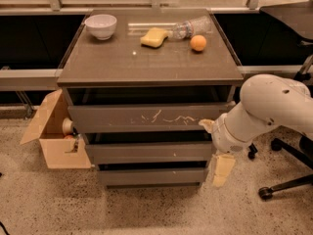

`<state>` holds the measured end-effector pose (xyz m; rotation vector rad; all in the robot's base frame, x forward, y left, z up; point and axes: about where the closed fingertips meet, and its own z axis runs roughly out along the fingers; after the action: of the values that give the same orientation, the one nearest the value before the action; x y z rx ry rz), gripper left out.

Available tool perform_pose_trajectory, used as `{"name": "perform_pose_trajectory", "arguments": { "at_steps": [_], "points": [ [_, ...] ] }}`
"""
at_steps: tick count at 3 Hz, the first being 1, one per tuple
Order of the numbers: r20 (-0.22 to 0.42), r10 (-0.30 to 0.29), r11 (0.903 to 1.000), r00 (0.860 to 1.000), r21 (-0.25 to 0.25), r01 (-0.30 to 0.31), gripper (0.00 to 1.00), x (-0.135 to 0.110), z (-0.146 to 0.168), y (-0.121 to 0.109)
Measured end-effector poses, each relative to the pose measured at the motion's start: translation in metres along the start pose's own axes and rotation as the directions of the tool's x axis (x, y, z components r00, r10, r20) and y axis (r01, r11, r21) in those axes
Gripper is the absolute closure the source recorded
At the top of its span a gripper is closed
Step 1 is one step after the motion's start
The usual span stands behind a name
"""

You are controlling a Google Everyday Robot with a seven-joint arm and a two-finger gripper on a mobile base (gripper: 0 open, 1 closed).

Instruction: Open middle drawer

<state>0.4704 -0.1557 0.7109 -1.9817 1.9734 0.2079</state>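
Note:
The middle drawer (146,152) is a plain grey-brown front with a tiny white speck right of centre, set between the taller scratched top front (142,117) and the smaller bottom front (149,176). All three fronts stand slightly out from the cabinet. My gripper (221,170) hangs from the white arm (266,109) at the cabinet's right front corner, level with the middle and bottom fronts, pointing down. It is beside the middle drawer's right end and holds nothing that I can see.
On the cabinet top (112,62) stand a white bowl (100,25), a yellow sponge (153,36), a lying plastic bottle (191,27) and an orange (198,42). An open cardboard box (51,133) sits on the floor left. An office chair base (288,180) stands right.

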Motion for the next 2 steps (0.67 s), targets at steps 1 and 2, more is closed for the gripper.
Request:
{"name": "perform_pose_trajectory", "arguments": {
  "at_steps": [1, 2],
  "points": [
    [0.042, 0.018, 0.998, 0.999, -0.062, -0.016, 0.0, 0.008, 0.06, 0.005],
    [0.073, 0.06, 0.9931, 0.996, -0.105, -0.053, 0.0, 0.018, 0.102, 0.007]
  ]
}}
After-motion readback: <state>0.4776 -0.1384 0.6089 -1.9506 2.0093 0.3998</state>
